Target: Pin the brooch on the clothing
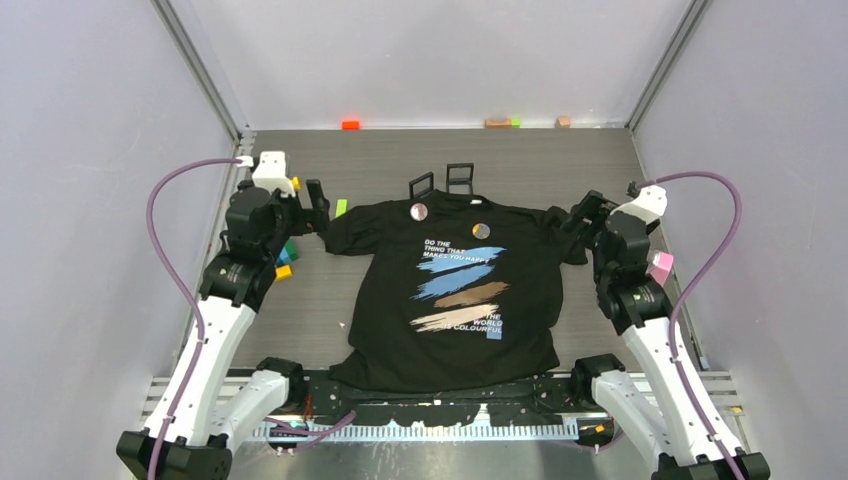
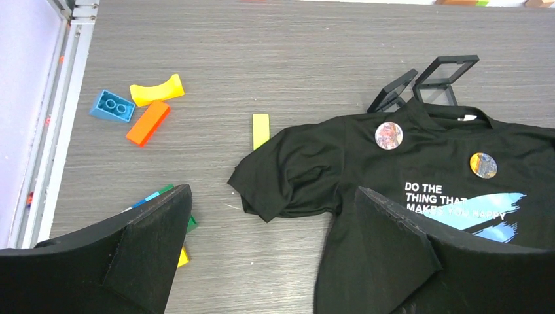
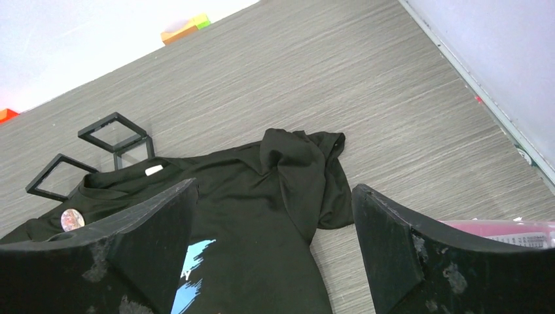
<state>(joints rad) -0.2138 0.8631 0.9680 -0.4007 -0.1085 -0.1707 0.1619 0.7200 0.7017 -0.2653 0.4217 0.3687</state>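
Room is widest behind the collar: the grey wood-grain counter (image 1: pixel 560 160) runs bare from there to its far edge, where a small orange block (image 1: pixel 350 124) and a few other small blocks (image 1: pixel 498 122) sit. The black short-sleeved T-shirt (image 1: pixel 455 300) lies flat and face up in the middle, its hem at the counter's near edge. Two open black square frames (image 2: pixel 445 78) stand tilted right behind the collar. On the chest you have a pale round brooch (image 2: pixel 389 135) just below the collar's left side and a dark round brooch with orange and blue (image 2: pixel 483 165) just above the print. You cannot tell whether either pin goes through the cloth.

Your left tool (image 2: pixel 268 255) hangs spread wide, holding nothing, just beside the edge of the left sleeve. That side is cluttered. A flat yellow bar (image 2: pixel 260 130) lies just beside the sleeve. Further towards the side rail (image 2: pixel 52 131) lie an orange brick (image 2: pixel 148 122), a blue studded brick (image 2: pixel 112 106) and a yellow curved piece (image 2: pixel 156 90).

Your right tool (image 3: pixel 275 248) is likewise spread wide and holds nothing, near the bunched right sleeve. Beyond that sleeve the counter is bare to the right-hand edge, apart from a pink block (image 3: pixel 504 226) close to the tool's right finger.

The white print reads "DO THE THING THAT MAKES YOU HAPPY". Lower down, by the tan and cream streaks, you can read "THE WORLD" and "COLOURFUL"; the rest is too small.
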